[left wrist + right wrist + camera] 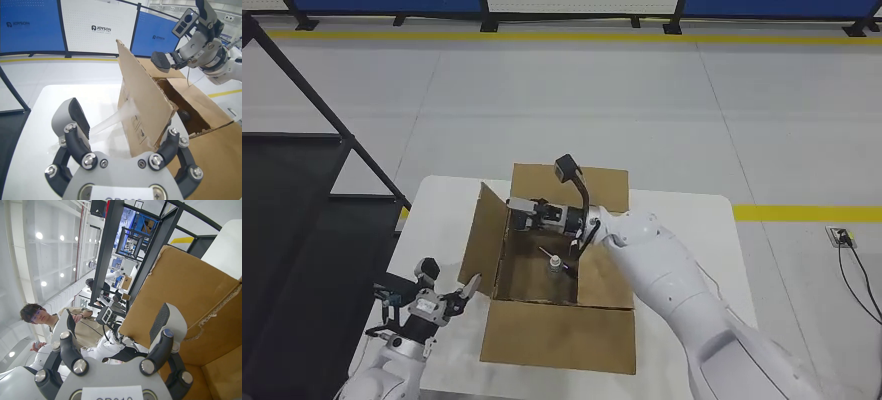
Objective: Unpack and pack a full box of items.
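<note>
**Unpacking: the side flap**

The box (557,345) sits open on the table (682,215). Our left gripper (462,293), open, straddles its side flap (143,106). Our right gripper (514,212), spread wide and empty, hangs over the inside. Next, we judge, the side flap must be folded further out.

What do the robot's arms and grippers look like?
The right arm is a smooth, rounded white shell. The left gripper and right gripper each have a grey plate, silver screws, black curved links and two pale fingers with black ribbed pads.

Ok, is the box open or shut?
Open: the box has its flaps folded out, and its inside shows from above.
</note>
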Available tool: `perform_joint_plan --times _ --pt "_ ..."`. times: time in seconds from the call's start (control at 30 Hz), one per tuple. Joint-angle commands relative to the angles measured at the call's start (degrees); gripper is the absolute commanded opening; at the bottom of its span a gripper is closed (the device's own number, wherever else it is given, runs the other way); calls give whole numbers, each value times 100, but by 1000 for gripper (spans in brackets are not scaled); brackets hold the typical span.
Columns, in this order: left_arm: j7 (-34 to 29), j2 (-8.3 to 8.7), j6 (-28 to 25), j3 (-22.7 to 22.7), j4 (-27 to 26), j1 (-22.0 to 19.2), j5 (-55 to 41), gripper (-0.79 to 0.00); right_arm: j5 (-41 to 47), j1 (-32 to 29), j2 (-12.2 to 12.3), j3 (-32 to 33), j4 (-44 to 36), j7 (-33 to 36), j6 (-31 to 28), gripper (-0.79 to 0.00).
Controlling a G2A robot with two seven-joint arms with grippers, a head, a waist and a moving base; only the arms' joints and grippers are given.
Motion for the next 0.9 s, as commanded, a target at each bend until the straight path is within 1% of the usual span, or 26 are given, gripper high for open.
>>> perform_joint_plan --times 0.0,0.13,0.27,0.5,0.7,0.8,0.87 --pt "4 7 6 -154 3 116 -49 0 -54 8 46 56 43 -36 -124 0" --pt "-33 11 35 -334 111 233 -126 0 -142 12 167 185 132 -119 -325 0" --pt "-125 8 100 -410 348 227 -156 0 -192 -34 312 332 132 -199 -494 0" --pt "-291 -7 106 -344 825 73 -156 0 -272 -300 629 604 -405 -355 -649 0" --pt "-402 -20 99 -263 1131 -107 -118 0 -330 -580 875 828 -950 -281 -575 0" --pt "-351 -24 95 -266 1155 -140 -106 0 -395 -698 965 917 -1152 -247 -541 0" --pt "-194 -36 179 -315 1014 -88 -202 0 -444 -769 1014 971 -1263 -238 -532 0"
